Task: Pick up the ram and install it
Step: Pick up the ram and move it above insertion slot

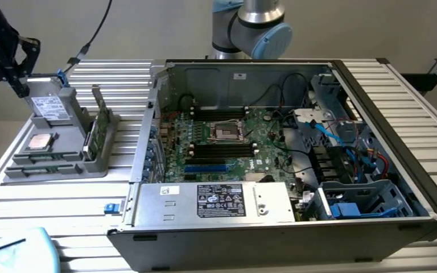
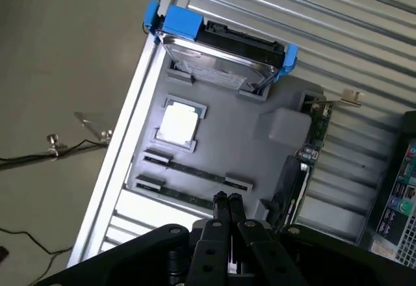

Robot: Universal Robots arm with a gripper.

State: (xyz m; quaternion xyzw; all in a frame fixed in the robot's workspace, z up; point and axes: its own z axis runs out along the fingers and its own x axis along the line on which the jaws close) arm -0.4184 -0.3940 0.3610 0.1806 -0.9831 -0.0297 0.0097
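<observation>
Gripper point(image 2: 227, 200) clenched, fingers pressed together w/ nothing between them, hanging above the gray tray point(image 2: 227, 143). Ram point(image 2: 195, 173) stands on its long edge in end slots of that tray, near the fingertips, not held. A 2nd slim stick point(image 2: 175, 192) stands parallel beside it. Same tray carries a silver processor chip point(image 2: 177, 122), a hard drive in a blue caddy point(image 2: 221, 55) and a green card w/ bracket point(image 2: 317, 127) standing on edge. Open PC case point(image 1: 400, 114) sits to the exterior view's right of the tray, motherboard point(image 1: 264, 136) exposed, black slots point(image 1: 218, 149) across it.

Grey tray point(image 2: 234, 136); dark green ram point(image 2: 195, 171); blue drive bracket point(image 2: 179, 23); black fingers point(image 2: 221, 209); silver ribbed counter point(image 1: 52, 199); green motherboard point(image 1: 268, 133).
</observation>
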